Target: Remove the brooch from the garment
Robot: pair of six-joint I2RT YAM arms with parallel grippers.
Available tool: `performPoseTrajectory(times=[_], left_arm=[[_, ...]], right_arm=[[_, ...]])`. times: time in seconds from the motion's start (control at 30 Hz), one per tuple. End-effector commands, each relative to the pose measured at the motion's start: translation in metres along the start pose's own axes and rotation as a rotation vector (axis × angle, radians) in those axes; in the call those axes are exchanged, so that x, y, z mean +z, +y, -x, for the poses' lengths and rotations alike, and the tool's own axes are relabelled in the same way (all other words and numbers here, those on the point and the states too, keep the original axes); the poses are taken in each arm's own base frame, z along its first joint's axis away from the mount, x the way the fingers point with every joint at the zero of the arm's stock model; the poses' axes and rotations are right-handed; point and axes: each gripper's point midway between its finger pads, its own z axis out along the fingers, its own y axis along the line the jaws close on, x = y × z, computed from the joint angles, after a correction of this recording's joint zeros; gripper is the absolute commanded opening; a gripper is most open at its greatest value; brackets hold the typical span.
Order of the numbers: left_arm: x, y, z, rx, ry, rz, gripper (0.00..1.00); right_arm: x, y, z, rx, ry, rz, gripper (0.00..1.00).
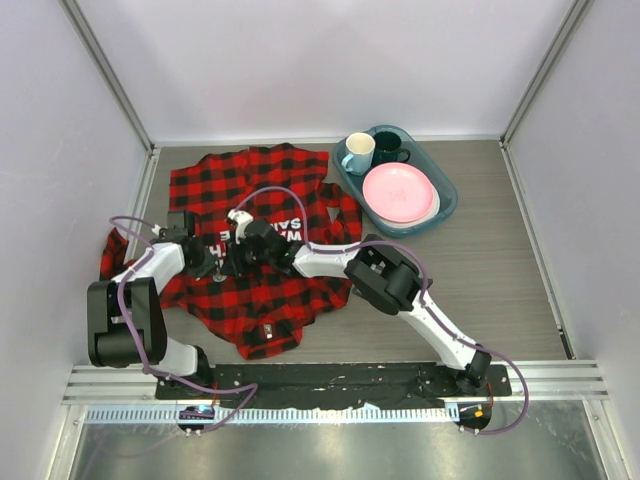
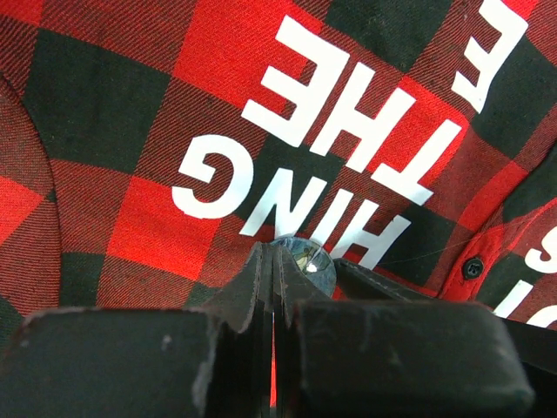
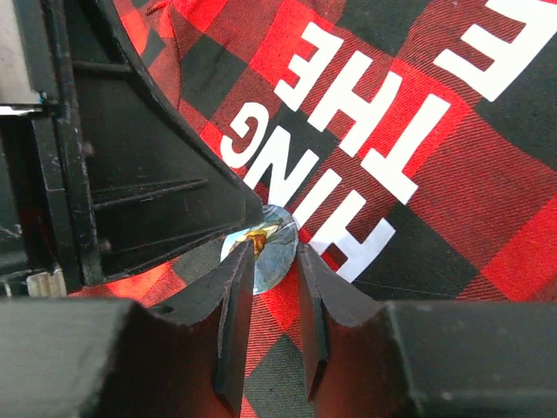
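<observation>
The garment [image 1: 250, 180], a red-and-black checked shirt with white lettering, lies spread on the table's left half. The brooch [image 3: 275, 237], a small round glossy badge, sits on the cloth by the letters "HING". My left gripper [image 2: 275, 254] is shut, its tips down on the garment against the brooch's [image 2: 315, 261] left edge. My right gripper [image 3: 274, 252] is open. One of its fingers stands over the brooch's left part and the other at its right edge. Seen from above, both grippers [image 1: 212, 262] [image 1: 232, 258] meet over the shirt's middle and the brooch still shows by their tips.
A teal tray [image 1: 445, 215] at the back right holds a pink plate [image 1: 398, 192], a cream mug [image 1: 357, 152] and a dark mug [image 1: 388, 147]. White walls close in the table on three sides. A black shirt button [image 2: 472, 267] lies right of the brooch.
</observation>
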Motion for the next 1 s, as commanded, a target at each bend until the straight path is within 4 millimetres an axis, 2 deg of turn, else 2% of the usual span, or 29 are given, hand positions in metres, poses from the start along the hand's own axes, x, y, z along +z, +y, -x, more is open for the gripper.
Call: performPoseTrajectory(times=[0.0, 0.13, 0.27, 0.33, 0.37, 0.47, 0.63, 0.87, 0.97], left_arm=[[-0.001, -0.001, 0.005, -0.011, -0.026, -0.009, 0.00], [-0.004, -0.003, 0.005, -0.012, -0.027, -0.020, 0.00], [-0.008, -0.005, 0.004, -0.021, -0.025, -0.038, 0.00], [-0.014, -0.008, 0.007, -0.030, -0.045, -0.054, 0.12], [-0.016, -0.008, 0.008, -0.041, -0.053, -0.059, 0.21], [-0.027, -0.011, 0.011, -0.059, -0.082, -0.082, 0.34], [-0.040, -0.011, 0.014, -0.086, -0.110, -0.091, 0.38], [-0.044, -0.008, 0.010, -0.151, -0.095, -0.103, 0.51], [-0.044, -0.007, 0.008, -0.215, -0.052, -0.096, 0.51]], right_arm=[[0.005, 0.028, 0.012, 0.031, -0.011, 0.115, 0.33], [0.003, 0.037, 0.018, 0.039, -0.025, 0.151, 0.34], [-0.004, 0.037, 0.024, 0.040, -0.062, 0.147, 0.32], [-0.006, 0.041, 0.028, 0.038, -0.071, 0.168, 0.29], [-0.006, 0.043, 0.029, 0.041, -0.073, 0.175, 0.27], [-0.007, 0.048, 0.029, 0.050, -0.079, 0.202, 0.22], [-0.011, 0.052, 0.032, 0.050, -0.094, 0.219, 0.20], [-0.013, 0.058, 0.029, 0.036, -0.082, 0.263, 0.22], [-0.014, 0.060, 0.027, 0.030, -0.082, 0.267, 0.24]])
